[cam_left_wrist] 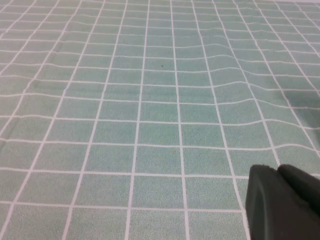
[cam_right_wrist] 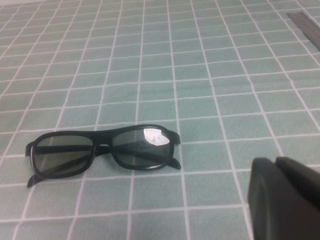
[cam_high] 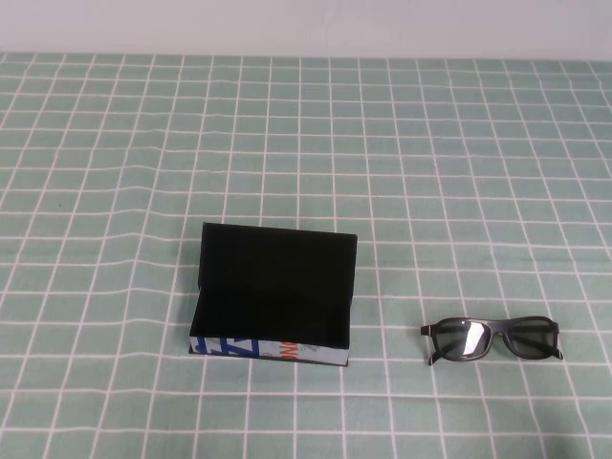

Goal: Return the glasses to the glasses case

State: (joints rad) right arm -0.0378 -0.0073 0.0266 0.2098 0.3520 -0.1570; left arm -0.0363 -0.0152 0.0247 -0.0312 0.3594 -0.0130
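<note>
The surface (cam_high: 402, 143) is covered by a soft woven cloth, matt pale green with a white grid, lying in slight ripples. The glasses case (cam_high: 275, 296) looks like stiff card or board: matt black on the raised lid and interior, with a printed white front strip in blue and orange. The glasses (cam_high: 492, 340) have a smooth black plastic frame with a low sheen; the tinted lenses are glossy, one carrying a bright reflection. The left hand (cam_left_wrist: 282, 205), over bare cloth, and the right hand (cam_right_wrist: 285, 200), near the glasses, show as smooth matt black plastic.
</note>
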